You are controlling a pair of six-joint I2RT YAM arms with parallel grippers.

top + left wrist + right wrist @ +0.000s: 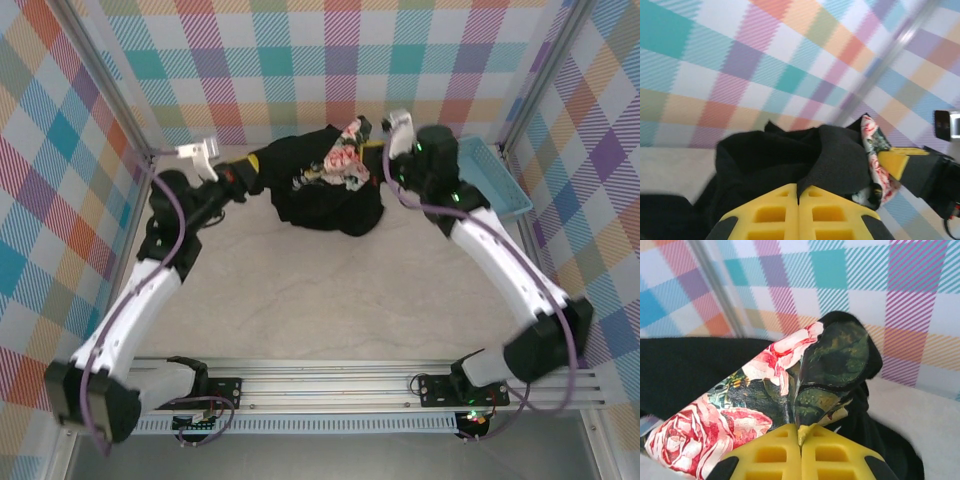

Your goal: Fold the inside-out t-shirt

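- Gripping the t-shirt [320, 195] at two opposite sides is the step in hand. The black cloth lies in a bunched heap at the far middle of the counter [330, 300], close under the checked back wall [300, 70], strung between the two arms.
- The left gripper [799, 189] is clenched, its yellow fingers pressed together with a fold of plain black cloth caught between them.
- The right gripper [801, 430] is likewise clenched. It grasps the shirt where the rose print [770, 365] shows, on the side nearest the blue basket [495, 175].
- By my reading the task is at its start: nothing is flattened or folded yet, and sleeves and hem are lost in the heap.
- The next move calls for both arms to lift and draw apart evenly, so the cloth opens out without slipping from either pinch. It can then be laid flat on the open counter nearer the bases.
- Which part of the garment each gripper has, whether sleeve, shoulder or hem, is hard to make out; the black folds show no seams to go by.
- The heap seems partly raised off the counter at the gripped ends, though the top view is too coarse to be sure.
- In both wrist views the fingers cover the cloth just below the pinch, so how deep each bite goes is hidden.
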